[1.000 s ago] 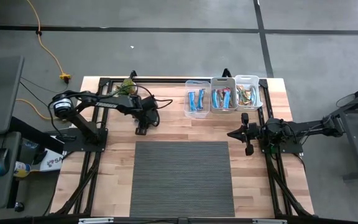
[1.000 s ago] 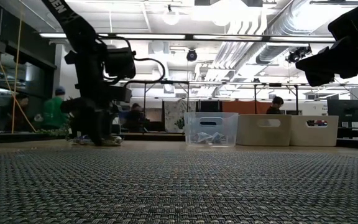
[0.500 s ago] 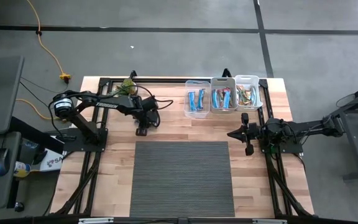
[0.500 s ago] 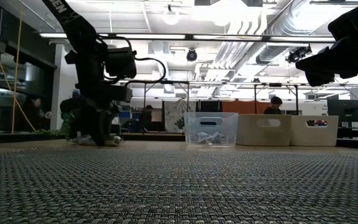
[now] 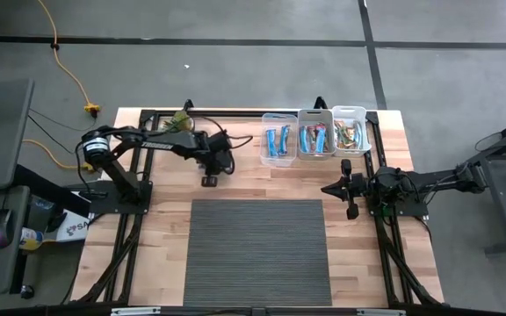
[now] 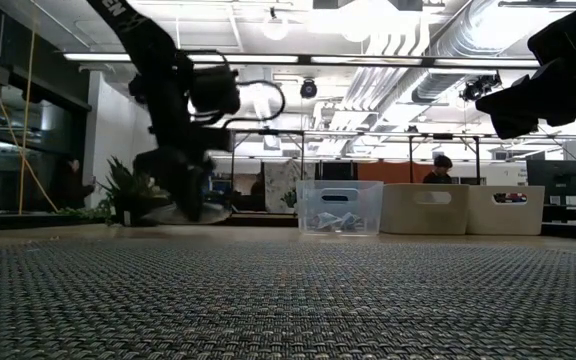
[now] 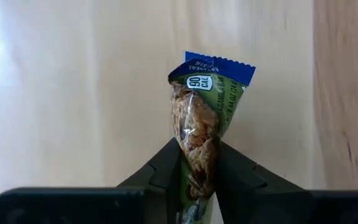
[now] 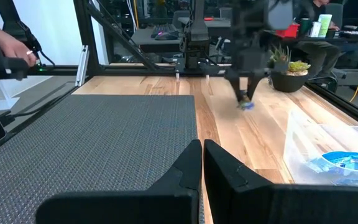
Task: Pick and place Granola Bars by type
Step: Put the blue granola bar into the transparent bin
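Note:
My left gripper (image 7: pixel 199 163) is shut on a granola bar (image 7: pixel 202 112) in a green wrapper with a blue crimped end. It hangs over the bare wood left of the three bins, as the high view (image 5: pixel 211 172) and the right wrist view (image 8: pixel 247 93) show. Blue bars lie in the left bin (image 5: pixel 278 140), blue-red-white ones in the middle bin (image 5: pixel 316 138), yellow-green ones in the right bin (image 5: pixel 350 132). My right gripper (image 8: pixel 202 155) is shut on nothing and waits level at the table's right (image 5: pixel 326 188). My left gripper pinches the bar's near part (image 7: pixel 197 177) between its two fingers (image 7: pixel 230 173), which point steeply down from above and stand across the bar. The blue crimped end (image 7: pixel 219 66) sticks out to the side of the fingertips. The bar (image 8: pixel 246 104) hangs clear of the table.
A dark woven mat (image 5: pixel 257 250) covers the middle of the table's near half. A small potted plant (image 5: pixel 181 121) stands at the far left behind the left arm. Bare wood lies between my left gripper and the bins.
My left gripper has shut on the granola bar, then risen and gone toward the table's right, toward the bins. The bar, which lay on the wood, is now lifted clear and is held about level between the fingertips.

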You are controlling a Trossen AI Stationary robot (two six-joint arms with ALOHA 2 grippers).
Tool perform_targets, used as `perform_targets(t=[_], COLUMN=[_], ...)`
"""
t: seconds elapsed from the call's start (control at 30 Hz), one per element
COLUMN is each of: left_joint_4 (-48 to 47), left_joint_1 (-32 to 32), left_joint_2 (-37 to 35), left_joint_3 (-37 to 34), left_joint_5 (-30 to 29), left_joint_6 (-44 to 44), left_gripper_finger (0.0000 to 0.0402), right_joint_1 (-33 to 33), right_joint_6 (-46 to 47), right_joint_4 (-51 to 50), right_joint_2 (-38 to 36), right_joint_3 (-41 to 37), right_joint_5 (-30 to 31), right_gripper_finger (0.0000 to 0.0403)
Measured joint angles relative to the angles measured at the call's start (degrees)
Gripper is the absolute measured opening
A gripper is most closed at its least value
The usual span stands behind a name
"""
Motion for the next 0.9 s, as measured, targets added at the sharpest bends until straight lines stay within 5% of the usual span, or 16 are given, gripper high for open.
perform_targets(t=[0.37, 0.9], left_joint_4=[-0.6, 4.4], left_joint_1=[0.0, 0.0], left_joint_2=[0.0, -0.2], left_joint_3=[12.6, 37.8], left_joint_5=[0.7, 27.1], left_joint_6=[-6.1, -23.8], left_gripper_finger=[0.0077, 0.0077], right_joint_1=[0.0, 0.0], right_joint_6=[0.0, 0.0], right_joint_4=[0.0, 0.0], right_joint_2=[0.0, 0.0], right_joint_3=[0.0, 0.0], right_joint_5=[0.0, 0.0], right_gripper_finger=[0.0000, 0.0000])
